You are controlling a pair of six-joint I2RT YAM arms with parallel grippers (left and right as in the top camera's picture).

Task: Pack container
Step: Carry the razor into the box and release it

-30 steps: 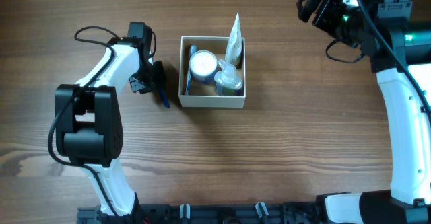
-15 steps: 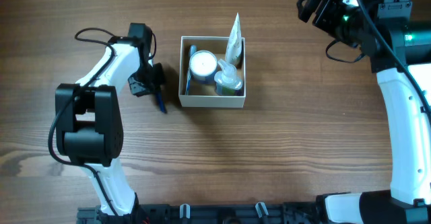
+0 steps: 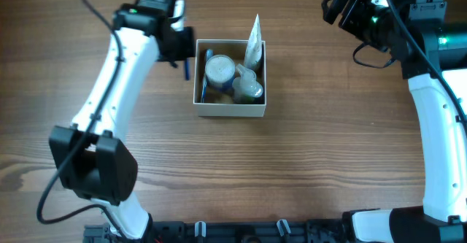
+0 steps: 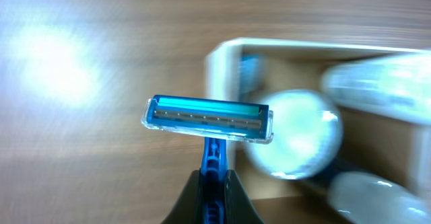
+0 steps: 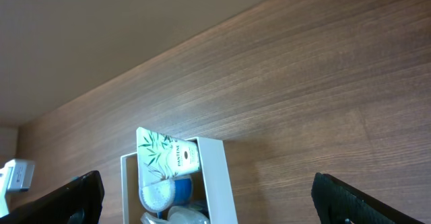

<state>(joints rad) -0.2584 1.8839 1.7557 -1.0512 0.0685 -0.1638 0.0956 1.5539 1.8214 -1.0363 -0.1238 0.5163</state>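
The container (image 3: 229,109) is a square white-walled box in the middle of the table, holding a round white-lidded jar (image 3: 220,71), a white tube (image 3: 253,44), a clear bottle (image 3: 248,88) and a blue item at its left wall. My left gripper (image 3: 185,57) is shut on a blue razor (image 4: 207,119) and holds it above the table just left of the box's upper left corner (image 4: 222,49). My right gripper (image 3: 343,8) is open and empty, far right at the back; its view shows the box (image 5: 219,177) from the right side.
Bare wooden tabletop surrounds the box. The left arm reaches across the upper left of the table. The right arm stands along the right edge.
My left gripper has lifted the razor off the table left of the box and carried it up and toward the box's upper left corner. The right arm has not moved.
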